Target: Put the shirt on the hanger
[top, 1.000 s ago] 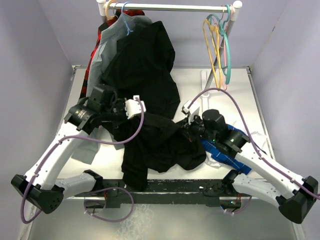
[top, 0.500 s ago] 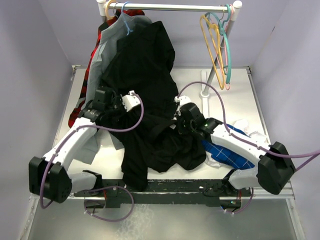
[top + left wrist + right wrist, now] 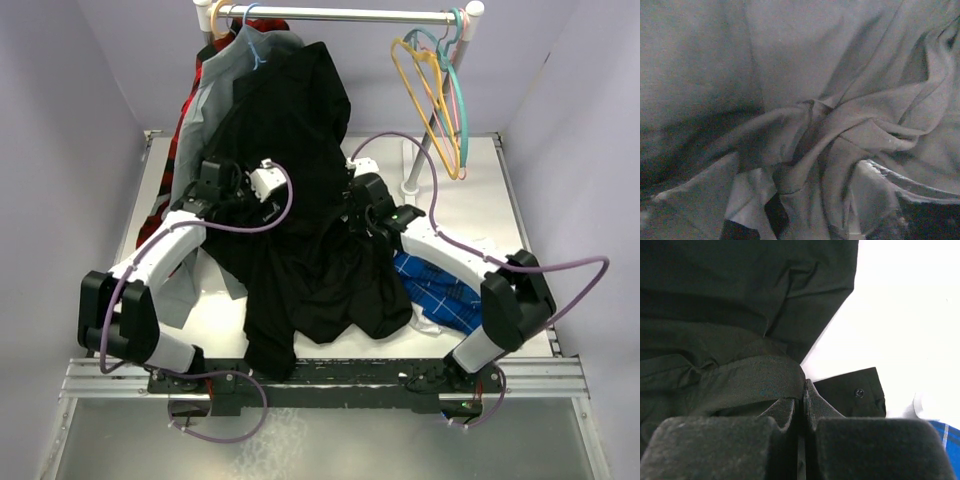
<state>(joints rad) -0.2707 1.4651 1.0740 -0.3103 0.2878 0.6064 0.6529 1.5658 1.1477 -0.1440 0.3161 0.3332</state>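
The black shirt [image 3: 320, 285] lies heaped on the table, its upper part drawn toward the rack. Crumpled black cloth [image 3: 805, 125] fills the left wrist view. My left gripper [image 3: 272, 200] is pressed into the shirt's left side; its jaws are open. On the shirt's right side, my right gripper [image 3: 357, 197] [image 3: 804, 388] is shut with a fold of the shirt [image 3: 740, 377] caught at its tips. The yellow-orange hanger [image 3: 428, 95] hangs bare on the rail at the back right, apart from both grippers.
A second black garment [image 3: 295, 100], a grey shirt [image 3: 215, 75] and a red one [image 3: 185, 125] hang at the rail's left. Teal [image 3: 458, 90] and pink hangers share the yellow one's spot. The rack post [image 3: 418, 165] stands behind the right arm. A blue-checked shirt [image 3: 440, 295] lies right.
Both arms have reached from the table's middle toward the rack, dragging the black shirt's upper part back with them. The yellow hanger has swung slightly left.
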